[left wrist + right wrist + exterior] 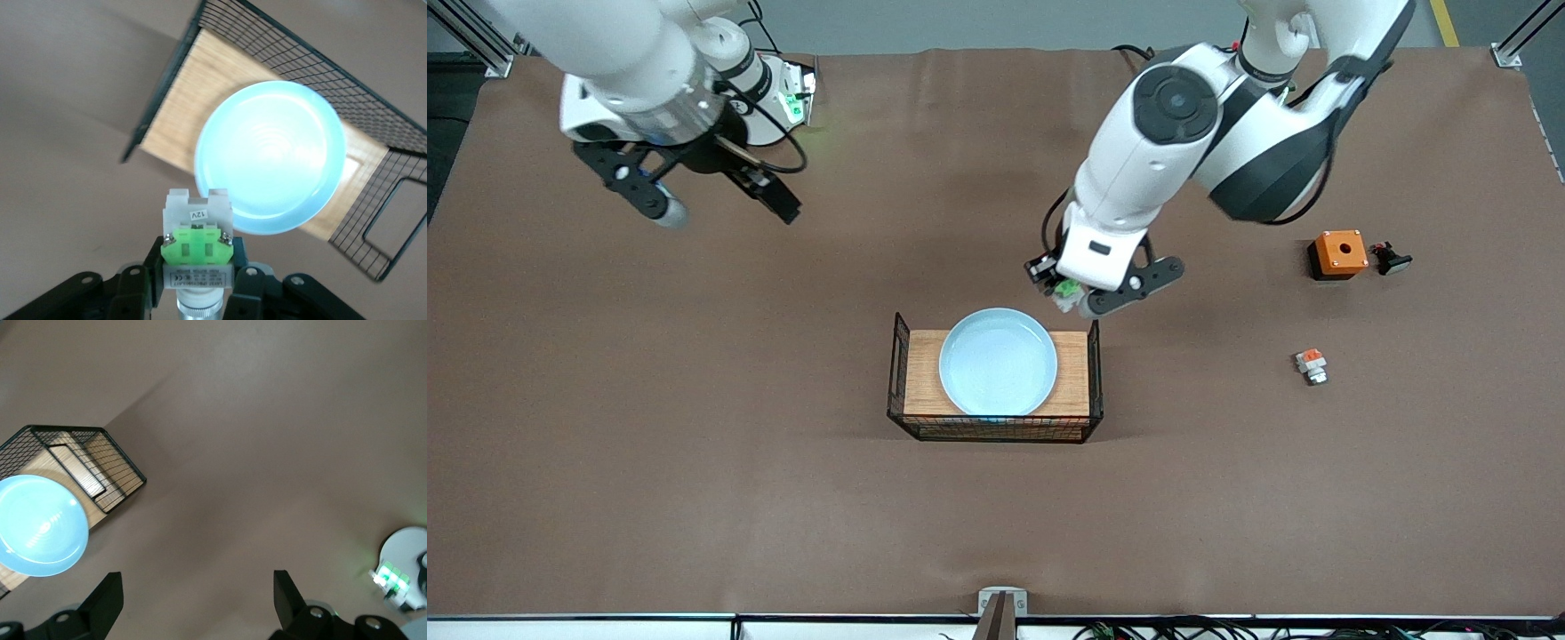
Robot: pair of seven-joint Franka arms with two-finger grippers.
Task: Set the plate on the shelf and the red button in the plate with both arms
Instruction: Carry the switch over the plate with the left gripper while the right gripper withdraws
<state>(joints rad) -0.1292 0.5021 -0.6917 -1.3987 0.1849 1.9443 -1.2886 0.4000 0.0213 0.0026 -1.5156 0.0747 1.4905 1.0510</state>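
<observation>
The pale blue plate [998,362] lies on the wooden floor of a black wire basket [901,373] at the table's middle; it also shows in the left wrist view [270,155] and the right wrist view [40,525]. My left gripper [1069,296] is shut on the red button [197,252], a white part with a green tab, and holds it in the air just off the basket's corner toward the left arm's end. My right gripper [725,209] is open and empty, high over the bare table near the right arm's base.
An orange box [1338,253] and a black part with a pale cap [1390,260] lie toward the left arm's end. A white part with an orange tab [1311,364] lies nearer the front camera than those. The basket's wire walls stand up around the plate.
</observation>
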